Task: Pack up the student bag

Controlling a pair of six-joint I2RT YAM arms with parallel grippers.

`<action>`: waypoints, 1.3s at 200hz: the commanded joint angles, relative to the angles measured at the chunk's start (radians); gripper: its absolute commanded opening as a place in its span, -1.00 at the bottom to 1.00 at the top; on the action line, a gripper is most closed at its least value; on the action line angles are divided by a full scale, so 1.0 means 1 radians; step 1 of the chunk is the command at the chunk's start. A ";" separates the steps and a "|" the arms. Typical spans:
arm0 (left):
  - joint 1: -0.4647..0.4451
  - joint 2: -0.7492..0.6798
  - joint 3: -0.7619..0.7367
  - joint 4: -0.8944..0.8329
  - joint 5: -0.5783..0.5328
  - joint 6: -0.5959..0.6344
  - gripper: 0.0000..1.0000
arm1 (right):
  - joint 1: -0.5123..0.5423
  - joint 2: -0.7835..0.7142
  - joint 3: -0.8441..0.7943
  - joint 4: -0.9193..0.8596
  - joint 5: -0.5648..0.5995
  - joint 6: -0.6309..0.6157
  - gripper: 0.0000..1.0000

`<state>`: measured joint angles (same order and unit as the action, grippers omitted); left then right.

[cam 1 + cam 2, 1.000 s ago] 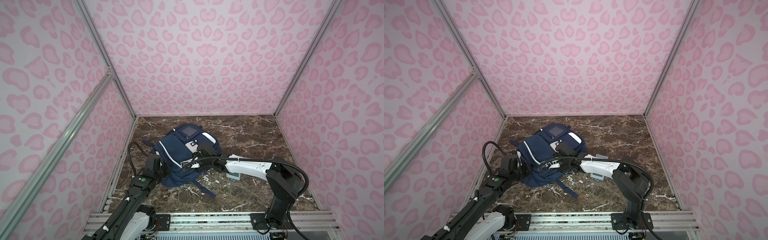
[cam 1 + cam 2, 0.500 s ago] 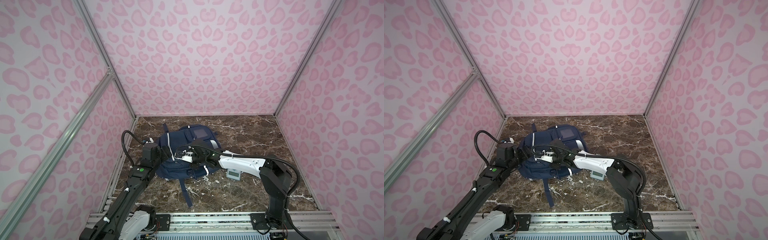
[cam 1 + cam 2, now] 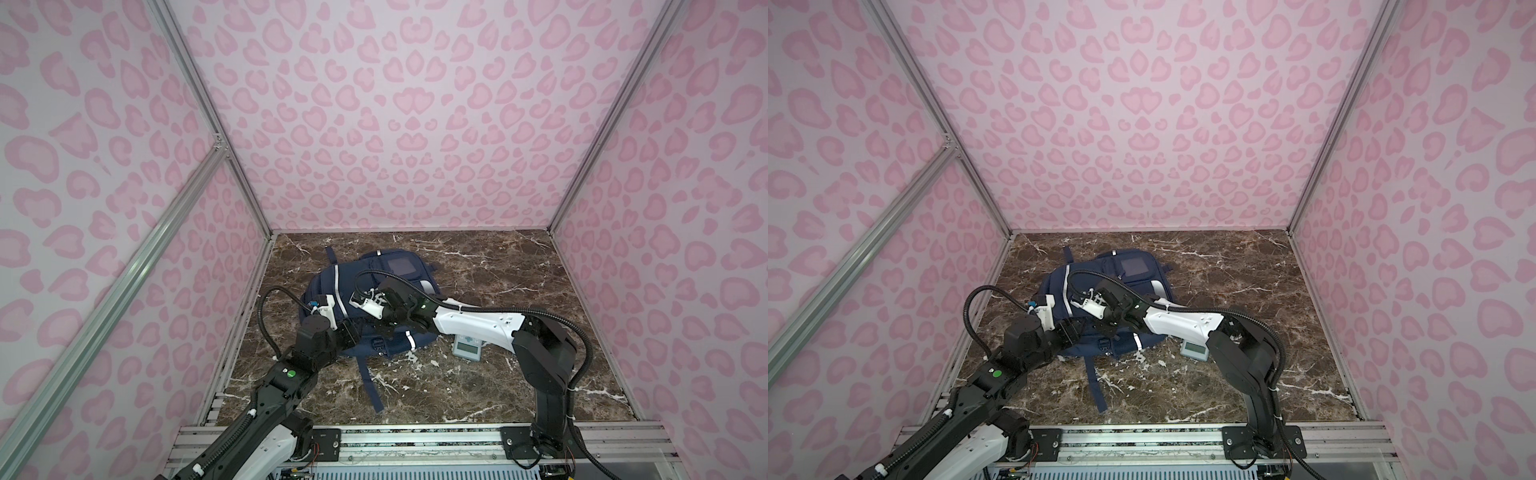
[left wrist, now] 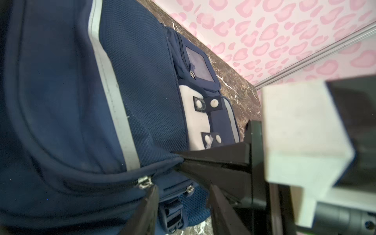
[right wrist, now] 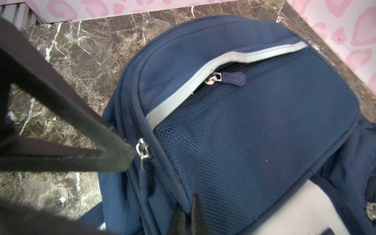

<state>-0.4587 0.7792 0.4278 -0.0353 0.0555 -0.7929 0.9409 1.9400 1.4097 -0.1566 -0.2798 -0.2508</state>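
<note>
The student bag (image 3: 365, 286) (image 3: 1100, 282), navy with white stripes, lies flat on the marble floor, left of the middle in both top views. My left gripper (image 3: 351, 332) (image 4: 183, 195) is at the bag's near edge, open. A silver zip pull (image 4: 144, 182) (image 5: 143, 151) sits right at one fingertip (image 4: 151, 195), and a strap buckle (image 4: 173, 215) shows in the gap. My right gripper (image 3: 383, 329) (image 5: 188, 211) reaches across over the bag's near part. It is shut on a fold of the bag's seam beside the mesh pocket (image 5: 254, 146).
A small grey device with a screen (image 3: 467, 345) (image 3: 1194, 349) lies on the floor under the right forearm. A loose strap (image 3: 368, 382) trails toward the front rail. Pink patterned walls close in the left, back and right. A second zip pull (image 5: 225, 78) sits on the front pocket.
The bag has turned a little, the end of its trailing strap now further left. My left gripper opened, let go and has come back to the bag's near edge. The right gripper stayed shut on the bag.
</note>
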 commanded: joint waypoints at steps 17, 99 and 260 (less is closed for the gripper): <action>-0.012 0.086 -0.010 0.059 -0.030 -0.104 -0.32 | 0.006 0.004 0.010 0.025 -0.027 0.053 -1.00; -0.084 0.083 0.034 -0.149 -0.356 -0.068 -0.07 | 0.010 0.007 0.012 0.033 -0.020 0.062 -1.00; -0.052 0.181 0.107 -0.228 -0.260 -0.034 -0.80 | 0.000 -0.015 -0.060 0.022 0.050 0.064 -1.00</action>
<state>-0.5308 0.9688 0.5125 -0.1741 -0.2012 -0.8516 0.9501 1.9297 1.3697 -0.0982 -0.2474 -0.2020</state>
